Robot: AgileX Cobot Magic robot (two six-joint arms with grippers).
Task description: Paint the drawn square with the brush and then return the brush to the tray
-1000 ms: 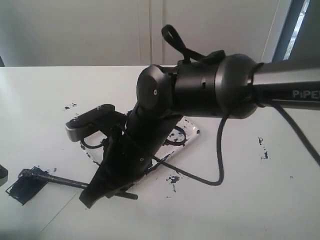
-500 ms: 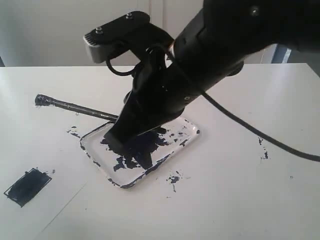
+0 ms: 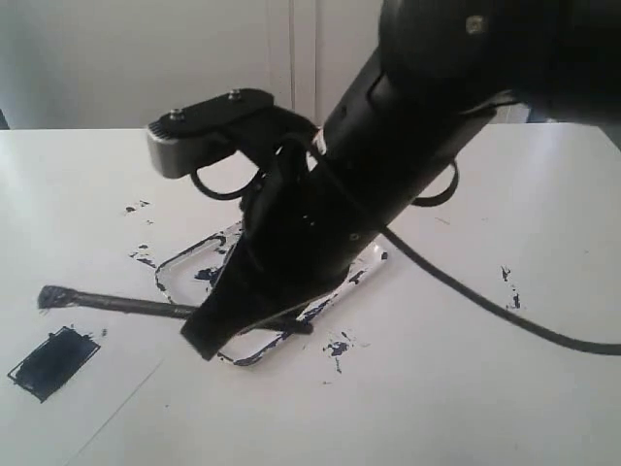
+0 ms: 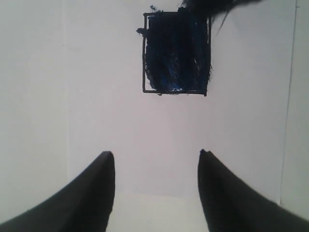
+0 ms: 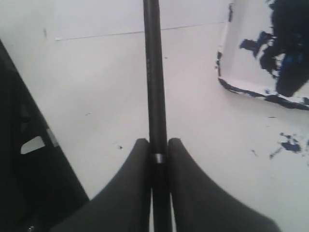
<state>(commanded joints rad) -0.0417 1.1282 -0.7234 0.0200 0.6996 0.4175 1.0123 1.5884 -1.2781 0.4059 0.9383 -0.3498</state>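
**Brush pinched in my right end effector, held above the table**

My right end effector (image 5: 155, 143) is pressed together on the brush (image 5: 153, 72). Its two fingers (image 5: 137, 164) pinch the black shaft right at the narrow silver band. From there the shaft runs out roughly level over the table (image 3: 466, 388), past the left corner of the tray (image 3: 167, 277). Most of the brush is therefore in the air beside the tray rather than in it. A short end sticks out behind my fingers over the tray's near rim. The dark tip is near the drawn square (image 3: 53, 361) but apart from it; it does not touch the sheet below. The tray is smeared with blue-black paint, and splatters (image 3: 337, 347) mark the table just beside it.

My left end effector (image 4: 155, 155) is spread and empty above the white paper (image 4: 96, 96). It faces the drawn square, which is nearly filled with blue-black paint.
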